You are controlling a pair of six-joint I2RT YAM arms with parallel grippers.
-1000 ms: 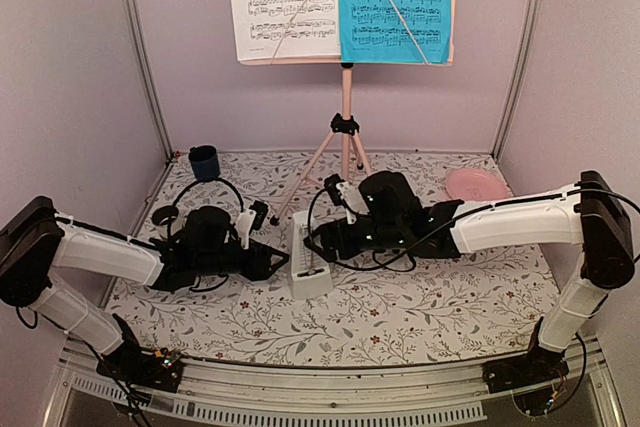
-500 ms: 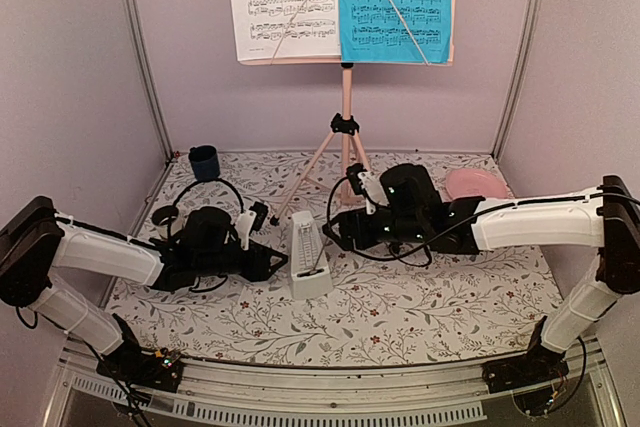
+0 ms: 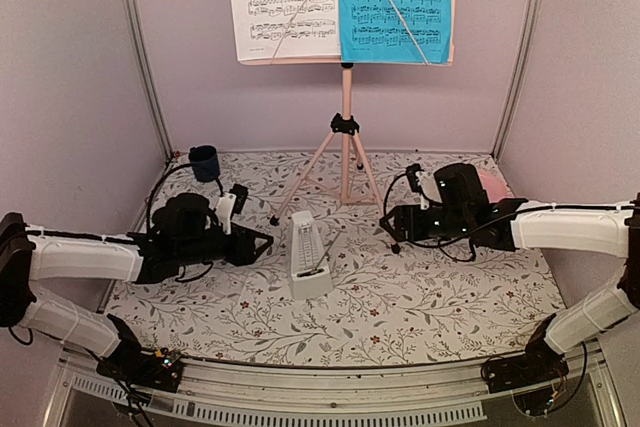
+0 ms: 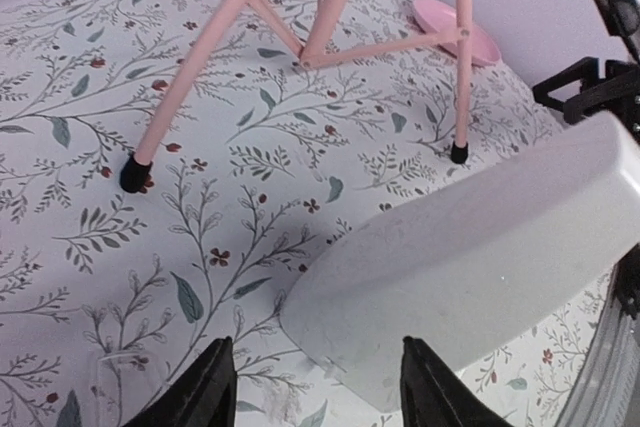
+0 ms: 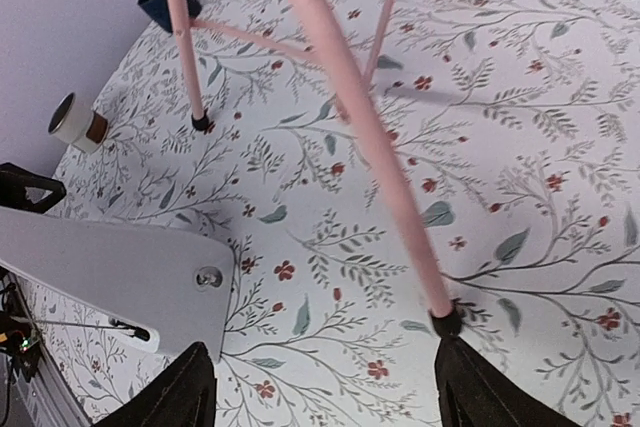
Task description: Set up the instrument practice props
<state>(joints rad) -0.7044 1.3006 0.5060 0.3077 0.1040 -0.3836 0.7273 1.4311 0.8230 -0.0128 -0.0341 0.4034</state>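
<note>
Blue sheet [image 3: 395, 7] cropped above, pink plate [image 3: 492, 184] behind right arm [image 3: 575, 227]

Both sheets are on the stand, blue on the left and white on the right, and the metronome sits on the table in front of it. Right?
Not quite: the top view shows the white sheet on the left and the blue sheet on the right. The rest holds: both are on the stand, and the metronome sits on the table in front of it.
</note>
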